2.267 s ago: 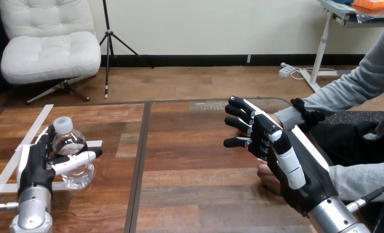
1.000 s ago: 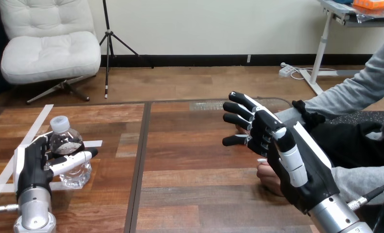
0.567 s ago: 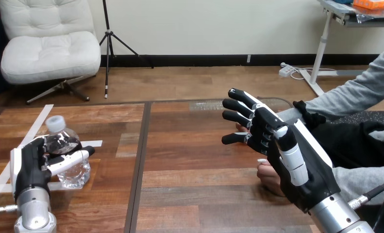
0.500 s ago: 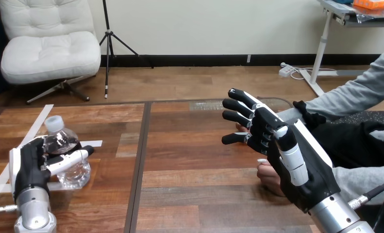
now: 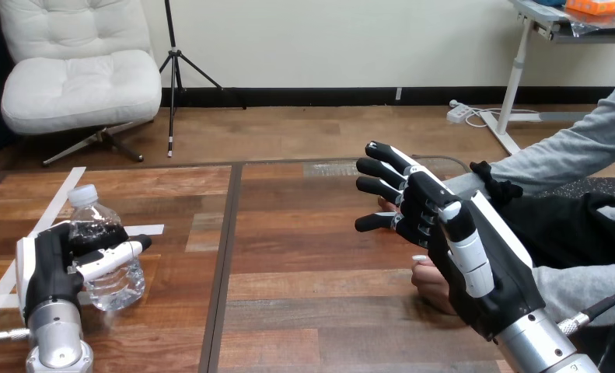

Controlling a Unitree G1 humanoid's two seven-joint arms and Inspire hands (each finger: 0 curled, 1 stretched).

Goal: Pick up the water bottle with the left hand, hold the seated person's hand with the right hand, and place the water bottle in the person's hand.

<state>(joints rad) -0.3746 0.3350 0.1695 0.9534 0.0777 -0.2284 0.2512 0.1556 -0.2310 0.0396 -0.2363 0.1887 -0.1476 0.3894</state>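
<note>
The left hand [image 5: 46, 268] has fingers and thumb curled round the water bottle [image 5: 117, 281], which tilts slightly, cap uppermost, beside white tape [image 5: 55, 206] on the table [image 5: 304, 256]. The right hand [image 5: 479, 268] spreads straight fingers above the person's hand [image 5: 430, 281].

Clear glossy plastic water bottle [image 5: 103, 252] over a grainy, semi-glossy wooden table [image 5: 312, 256] striped with matt white tape [image 5: 51, 206].

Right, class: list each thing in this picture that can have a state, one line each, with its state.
water bottle: capped, tilted, gripped.
left hand: fingers curled round the water bottle.
right hand: open, fingers straight, grasping nothing.
person's hand: low at the table, partly hidden under the right hand.
</note>
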